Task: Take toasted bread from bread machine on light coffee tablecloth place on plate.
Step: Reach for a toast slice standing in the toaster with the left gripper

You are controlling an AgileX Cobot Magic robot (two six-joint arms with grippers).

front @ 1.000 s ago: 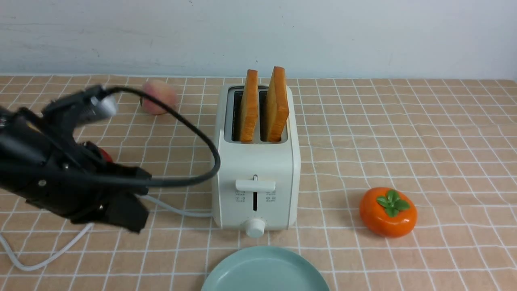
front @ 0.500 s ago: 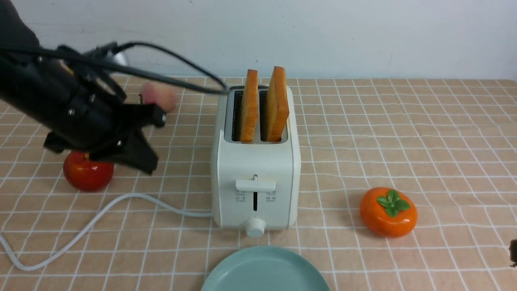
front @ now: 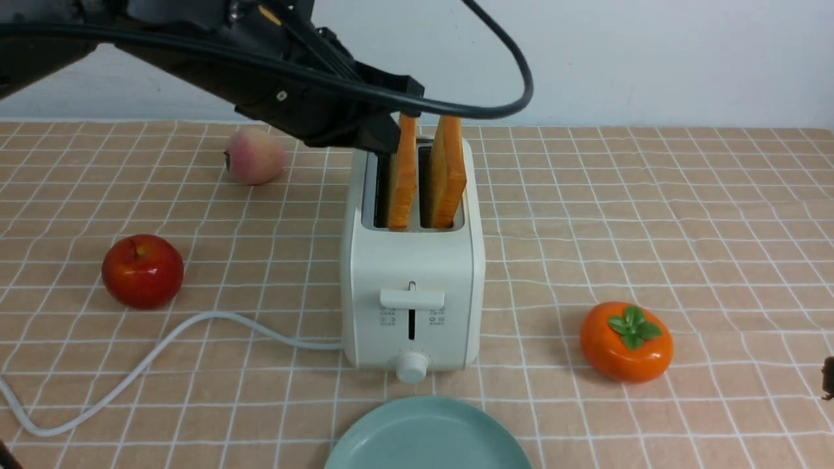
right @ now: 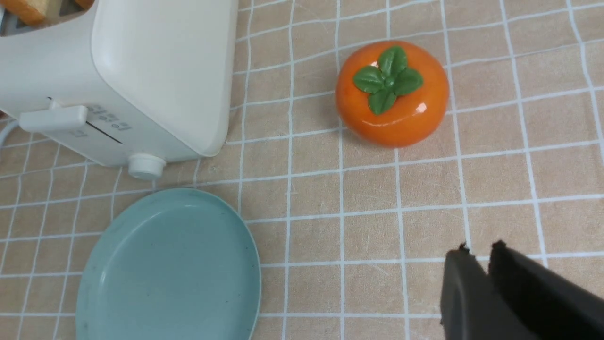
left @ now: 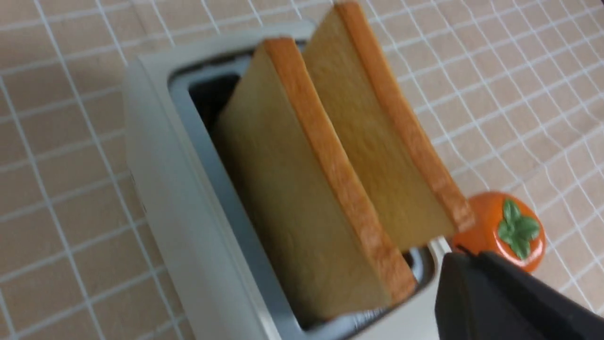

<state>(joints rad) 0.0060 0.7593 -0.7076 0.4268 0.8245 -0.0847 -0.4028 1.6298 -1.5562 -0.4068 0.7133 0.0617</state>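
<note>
While the left pincer (front: 388, 135) hangs over the rear part of the bread machine (front: 412, 260), both slices of toast sit upright in its two slots, tops sticking well out. Left slice (front: 402, 176) in left slot, right slice (front: 447, 172) in right slot; golden-tan faces, darker orange-brown crust. Left pincer: fingers together, nothing between them. Its tip is close beside the left slice in the front view; contact with the bread cannot be told. The left arm (front: 287, 78) reaches in from the left, above the tabletop, with a black cable (front: 365, 91) looping across and past the slice tops.

Right pincer (right: 479, 250): fingertips slightly apart, nothing between them, over the tablecloth (right: 330, 245); only a small dark bit shows at the right edge of the front view.

Bread machine: cream-white, front lever (front: 412, 299) high on its slit, round knob (front: 412, 367) low on the front, white cord (front: 163, 345) running off to the left across the cloth. Plate (front: 427, 436): round, pale green, bare, just in front of the machine, near edge cut off in the front view. Orange fruit (front: 625, 342) with green leaves, right of the machine. Red apple (front: 143, 271) left of the machine; pinkish peach (front: 254, 156) farther back, also left. Cloth is tan with white grid lines. Pale wall (front: 651, 58) behind.
</note>
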